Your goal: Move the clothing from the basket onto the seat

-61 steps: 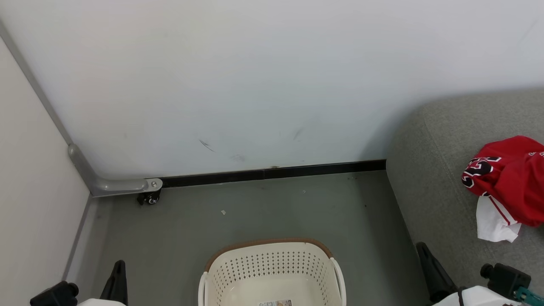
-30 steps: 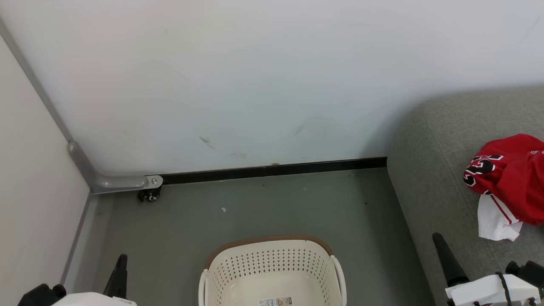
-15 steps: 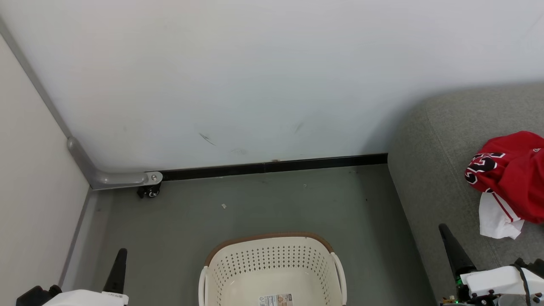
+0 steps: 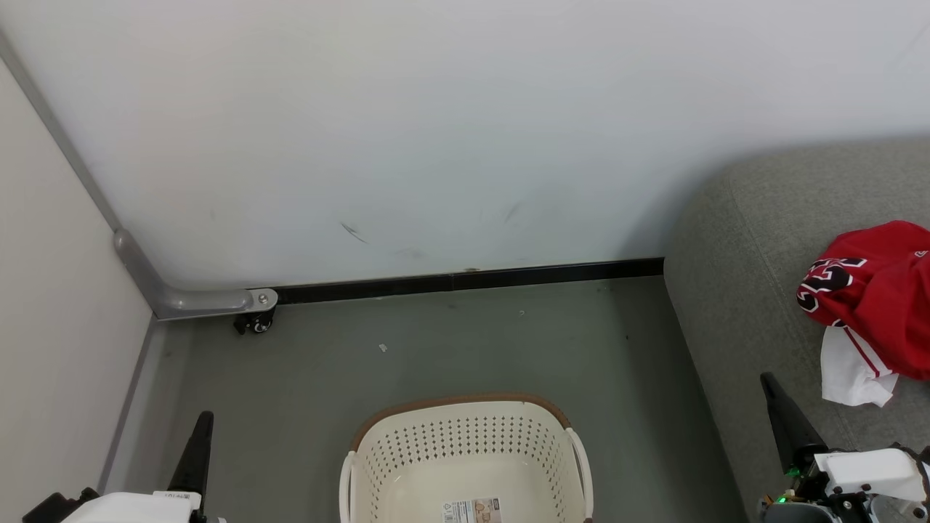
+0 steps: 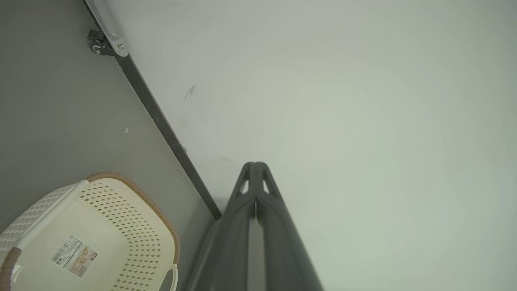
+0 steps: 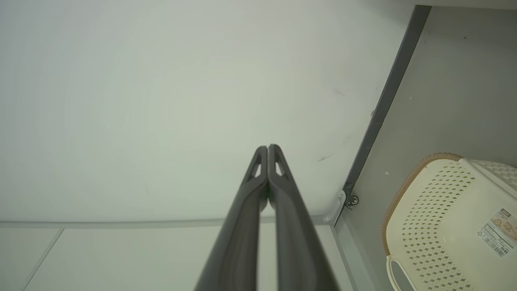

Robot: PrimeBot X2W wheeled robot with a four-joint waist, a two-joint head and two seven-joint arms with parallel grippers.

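Red clothing [image 4: 879,298] with a black-and-white number and white lining lies bunched on the grey seat [image 4: 734,290] at the right of the head view. The cream basket [image 4: 465,443] with its brown rim stands on the floor at the bottom centre; nothing lies inside but a label sticker [image 4: 472,510]. The basket [image 5: 101,226] shows again in the left wrist view, and the basket [image 6: 448,218] in the right wrist view. My left gripper [image 4: 200,428] [image 5: 254,165] is shut at the lower left, holding nothing. My right gripper [image 4: 766,385] [image 6: 267,148] is shut over the seat's front, holding nothing.
A white wall [image 4: 436,131] with a black skirting strip [image 4: 465,282] closes the far side. A grey bracket with a small caster [image 4: 254,325] sits in the left corner. Grey floor [image 4: 450,341] lies between wall, basket and seat.
The head camera has tilted down a little, so the whole scene sits higher than before. My right gripper has edged forward and to the right; the left has shifted slightly.
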